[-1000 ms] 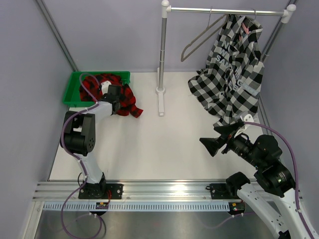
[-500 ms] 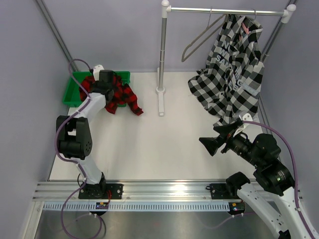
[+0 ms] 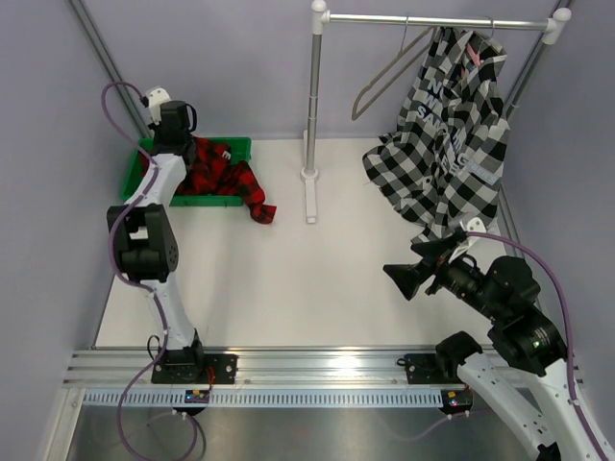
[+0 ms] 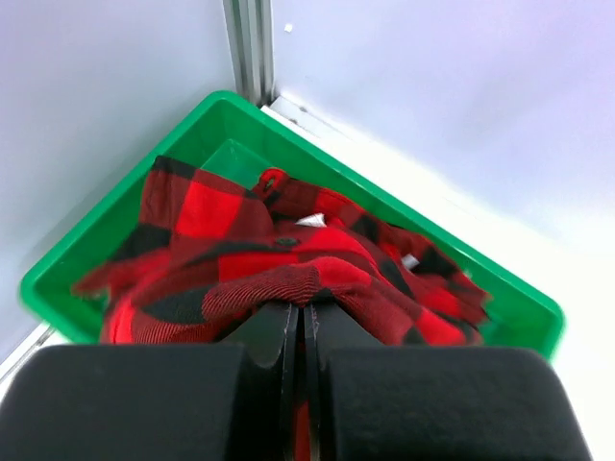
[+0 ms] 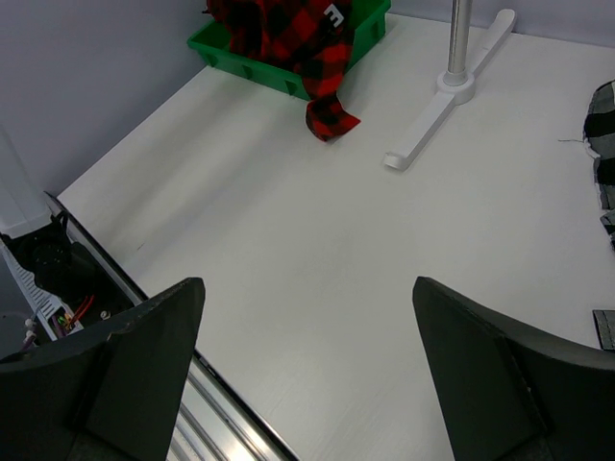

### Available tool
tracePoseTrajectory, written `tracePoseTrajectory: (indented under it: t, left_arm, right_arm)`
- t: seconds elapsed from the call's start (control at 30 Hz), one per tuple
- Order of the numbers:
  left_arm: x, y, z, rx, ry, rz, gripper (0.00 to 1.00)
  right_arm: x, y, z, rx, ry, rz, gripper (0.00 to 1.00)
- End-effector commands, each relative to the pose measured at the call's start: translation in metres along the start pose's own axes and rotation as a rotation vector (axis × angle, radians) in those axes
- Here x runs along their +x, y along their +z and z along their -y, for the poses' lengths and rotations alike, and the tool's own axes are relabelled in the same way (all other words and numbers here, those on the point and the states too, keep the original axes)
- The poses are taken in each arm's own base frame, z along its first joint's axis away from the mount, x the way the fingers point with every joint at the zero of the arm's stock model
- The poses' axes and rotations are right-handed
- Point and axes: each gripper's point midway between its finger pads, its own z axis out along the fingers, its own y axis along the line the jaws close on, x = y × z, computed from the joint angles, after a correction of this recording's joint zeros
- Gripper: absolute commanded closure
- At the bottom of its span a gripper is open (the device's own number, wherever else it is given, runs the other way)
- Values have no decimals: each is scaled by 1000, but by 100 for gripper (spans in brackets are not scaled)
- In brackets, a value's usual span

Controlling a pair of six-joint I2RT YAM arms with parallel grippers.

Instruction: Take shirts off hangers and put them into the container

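Left hand (image 3: 177,136), seen from the top camera, hangs over the far left corner of the green tray (image 3: 233,144). The red-and-black shirt (image 3: 216,173) lies bunched in the tray, with one sleeve spilling over the near rim onto the white surface (image 3: 317,279). The black-and-white shirt (image 3: 447,144) hangs from the rail (image 3: 432,19), beside a bare wire hanger (image 3: 384,77). The right hand (image 3: 408,274) floats above the surface, well apart from the red-and-black shirt.

From the left wrist, the left hand (image 4: 298,322) has its jaws pressed together, pinching a fold of the red-and-black shirt (image 4: 221,230) above the green tray (image 4: 86,245).

From the right wrist, the right hand (image 5: 307,370) is spread wide and holds nothing. The red-and-black shirt (image 5: 307,38) and green tray (image 5: 240,58) sit far off.
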Motion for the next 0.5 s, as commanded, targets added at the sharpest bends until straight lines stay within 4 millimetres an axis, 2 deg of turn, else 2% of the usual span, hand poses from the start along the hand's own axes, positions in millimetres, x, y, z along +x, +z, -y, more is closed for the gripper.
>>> tracePoseTrajectory:
  t: [0.0,0.03,0.07,0.1,0.13,0.17,0.27,0.4,0.43,0.47]
  left_arm:
    - [-2,35,-4,-37,17,41,100]
    - [-6,42,-2,-38,14,48,100]
    - [15,56,-2,-45,38,10,100]
    - [24,62,-2,-47,50,-13,100]
    - [23,67,3,-28,50,-16,100]
    - [40,78,2,-31,66,-49,100]
    - [55,87,4,-16,74,-95,99]
    - [86,92,5,8,92,-172,94]
    - [91,92,7,26,88,-192,91]
    - [98,93,3,25,73,-214,83]
  right_arm:
    - [-2,6,0,-10,-18,0,1]
    - [0,7,2,-5,-18,-8,1]
    - [0,8,2,-2,-17,-12,0]
    - [2,10,3,2,-16,-22,1]
    - [3,11,4,2,-17,-29,1]
    - [3,11,4,4,-16,-32,0]
    - [4,14,5,6,-15,-40,1]
    - [5,16,7,9,-12,-49,0]
    - [5,17,7,9,-12,-49,1]
    - [5,16,7,9,-11,-47,1]
